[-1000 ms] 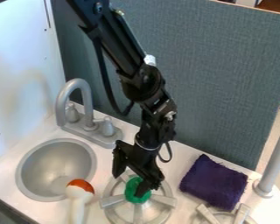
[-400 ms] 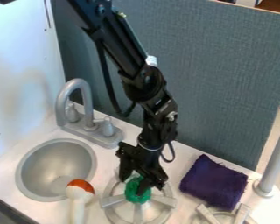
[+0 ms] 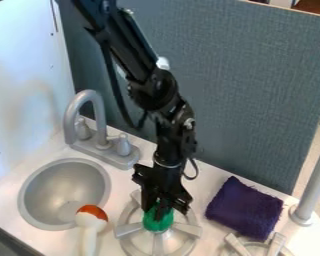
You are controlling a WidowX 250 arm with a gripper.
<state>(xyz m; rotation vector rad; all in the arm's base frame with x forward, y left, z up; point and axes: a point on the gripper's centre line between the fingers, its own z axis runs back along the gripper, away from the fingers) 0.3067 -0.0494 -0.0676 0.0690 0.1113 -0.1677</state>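
Note:
My gripper (image 3: 155, 209) hangs over the left stove burner, its fingers shut on the top of a small green object (image 3: 158, 221). That object is at the middle of the round grey burner (image 3: 157, 244), and part of its upper side is hidden behind the fingers. Left of the burner lies a white-handled item (image 3: 89, 227) with an orange and white head, close to the sink's edge. A folded dark purple cloth (image 3: 244, 208) rests on the counter to the right of the gripper.
A round grey sink (image 3: 36, 175) is on the left, with a grey faucet (image 3: 89, 96) behind it. A second burner (image 3: 256, 247) shows at the bottom right, below a grey pole (image 3: 313, 185). A blue-grey panel (image 3: 256, 90) stands behind the counter.
The gripper's fingers have come together from a wide spread and now meet the green object. The arm's upper part has shifted a little left. Cloth, sink and orange-headed item are unchanged.

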